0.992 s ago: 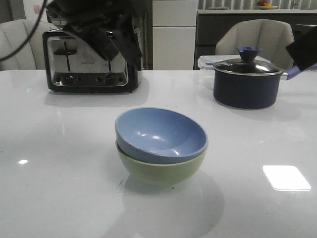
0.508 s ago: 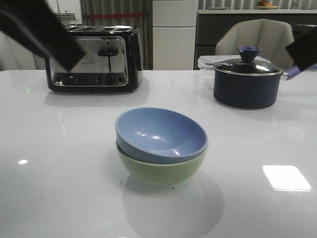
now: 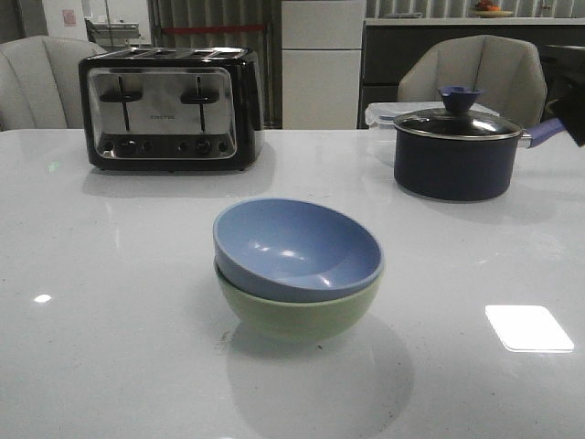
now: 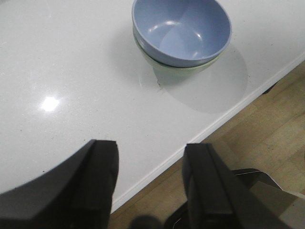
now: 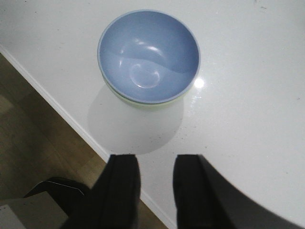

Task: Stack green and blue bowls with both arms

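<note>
The blue bowl (image 3: 297,245) sits nested inside the green bowl (image 3: 297,315) in the middle of the white table (image 3: 110,311). The stack also shows in the left wrist view, blue bowl (image 4: 181,29) over green bowl (image 4: 183,71), and in the right wrist view, blue bowl (image 5: 148,55) over a sliver of green bowl (image 5: 143,103). My left gripper (image 4: 150,157) is open and empty, high over the table's near edge, away from the bowls. My right gripper (image 5: 156,167) is open and empty, also above the near edge. In the front view only a dark bit of the right arm (image 3: 574,91) shows.
A silver and black toaster (image 3: 169,108) stands at the back left. A dark lidded saucepan (image 3: 455,146) with a blue handle stands at the back right, a clear container behind it. Chairs stand beyond the table. Wooden floor (image 4: 267,138) lies below the near edge.
The left arm has pulled up and to the left out of the front view, uncovering the toaster. The right arm has withdrawn further to the right. The bowls have not moved.
</note>
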Motion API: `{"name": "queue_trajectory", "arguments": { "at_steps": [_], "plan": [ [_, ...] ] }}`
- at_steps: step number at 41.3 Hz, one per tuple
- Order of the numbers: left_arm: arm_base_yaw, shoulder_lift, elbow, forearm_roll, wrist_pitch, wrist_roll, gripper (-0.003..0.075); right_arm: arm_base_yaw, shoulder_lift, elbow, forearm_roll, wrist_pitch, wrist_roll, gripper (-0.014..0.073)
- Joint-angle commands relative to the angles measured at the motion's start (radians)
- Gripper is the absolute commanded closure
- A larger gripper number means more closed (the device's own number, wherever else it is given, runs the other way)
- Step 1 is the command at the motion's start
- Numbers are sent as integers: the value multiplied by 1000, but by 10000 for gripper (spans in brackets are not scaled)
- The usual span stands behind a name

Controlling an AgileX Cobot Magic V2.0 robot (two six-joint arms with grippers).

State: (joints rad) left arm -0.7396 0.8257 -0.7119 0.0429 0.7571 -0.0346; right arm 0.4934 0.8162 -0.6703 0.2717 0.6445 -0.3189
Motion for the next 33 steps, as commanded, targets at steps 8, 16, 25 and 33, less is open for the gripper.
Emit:
{"name": "queue_trajectory", "arguments": {
  "at_steps": [8,16,25,33],
  "plan": [
    [3,-9,-25,3,-75,-14,457,-2,-1,-28,-1,-40,12,489],
    [3,-9,-25,5,-75,-14,630,-2,-1,-28,-1,-35,12,564],
    [3,-9,-25,5,-87,-14,624,-2,-1,-28,3,-31,12,564],
    [3,-9,-25,5,-87,-14,624,-2,-1,-28,3,-31,12,564]
  ]
}}
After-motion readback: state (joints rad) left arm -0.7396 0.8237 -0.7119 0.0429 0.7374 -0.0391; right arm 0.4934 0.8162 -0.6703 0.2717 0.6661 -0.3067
